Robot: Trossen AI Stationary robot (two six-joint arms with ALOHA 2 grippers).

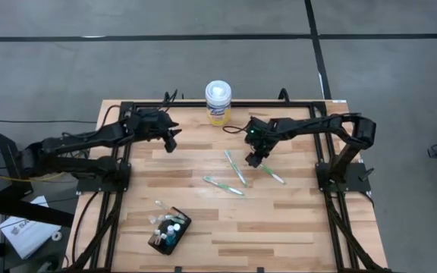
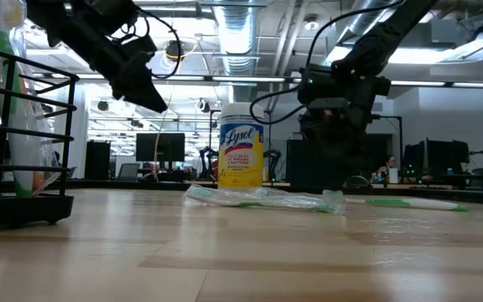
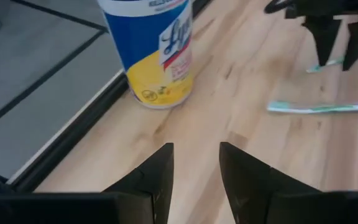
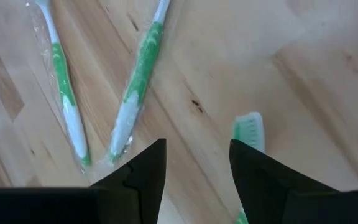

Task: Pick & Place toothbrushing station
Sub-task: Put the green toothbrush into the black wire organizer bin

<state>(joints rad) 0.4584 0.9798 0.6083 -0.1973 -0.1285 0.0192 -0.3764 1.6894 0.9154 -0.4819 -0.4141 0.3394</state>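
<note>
Three green-white toothbrushes (image 1: 234,167) lay mid-table on the light wood plank surface (image 1: 294,227), which sat in a black frame. Right gripper (image 1: 252,161) hovered just above them, fingers apart, holding nothing. Left gripper (image 1: 171,144) hung above the far-left area, near the Lysol canister (image 1: 218,102) at the far edge; fingers parted w/ a narrow gap, empty. Toothbrushing station (image 1: 170,230) sat near-left, well apart from both. Room: grey floor, office w/ monitors (image 2: 159,148), ceiling ducts.
</note>
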